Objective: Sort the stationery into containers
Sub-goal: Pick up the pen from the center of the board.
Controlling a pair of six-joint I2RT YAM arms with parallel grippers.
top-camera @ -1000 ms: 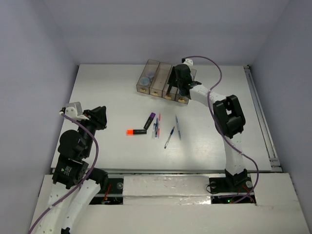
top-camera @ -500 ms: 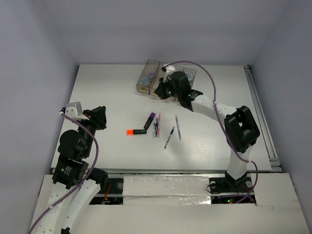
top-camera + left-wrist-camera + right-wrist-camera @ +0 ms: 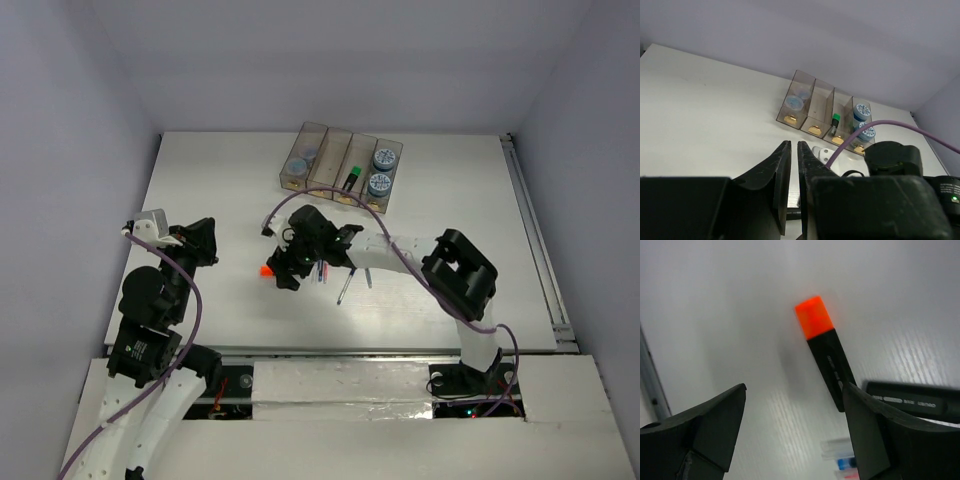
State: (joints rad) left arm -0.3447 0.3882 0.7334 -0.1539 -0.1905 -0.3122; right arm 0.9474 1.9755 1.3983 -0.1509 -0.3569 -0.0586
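The containers stand in a row at the back of the table, also seen in the left wrist view as containers. Blue-grey rolls fill the right bin, more rolls the left one. A green highlighter lies in the third. My right gripper is open, low over the orange highlighter, which lies on the table just ahead of its fingertips. A second black highlighter body lies beside the right finger. My left gripper hangs at the left, jaws nearly together, holding nothing.
Thin pens lie on the table just right of the right gripper, with pen ends under the wrist. The right arm stretches across the table's middle. A rail runs along the right edge.
My right arm swung from the bins down to the orange highlighter and its jaws stand open. The green highlighter now lies in the third bin. The left jaws narrowed.
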